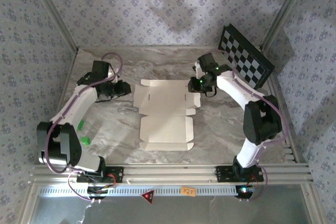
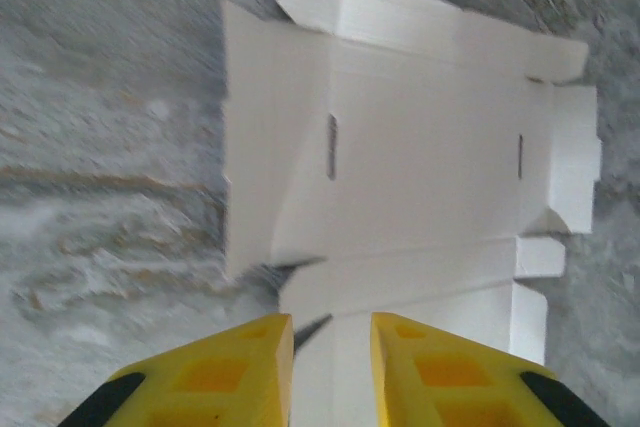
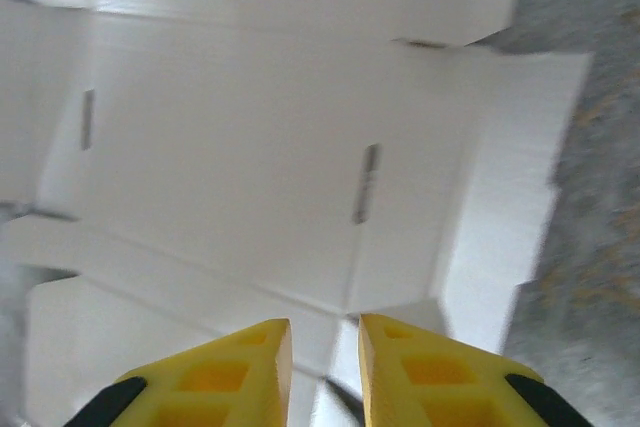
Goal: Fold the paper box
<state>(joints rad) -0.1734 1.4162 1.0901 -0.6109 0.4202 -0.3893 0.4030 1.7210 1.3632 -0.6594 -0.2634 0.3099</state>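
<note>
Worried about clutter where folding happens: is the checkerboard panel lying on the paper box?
No, the checkerboard panel stands tilted at the far right corner, apart from the paper box spread mid-table.

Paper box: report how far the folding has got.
Done: almost nothing; the paper box lies flat and unfolded on the table. In hand: the left pincer and right pincer sit at opposite sides of its far half, jaws slightly apart, gripping nothing. Left: raise every wall and tuck the flaps.

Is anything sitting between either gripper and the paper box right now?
Nothing visible. The left gripper and right gripper flank the flat paper box; the checkerboard panel stands off at the far right.
</note>
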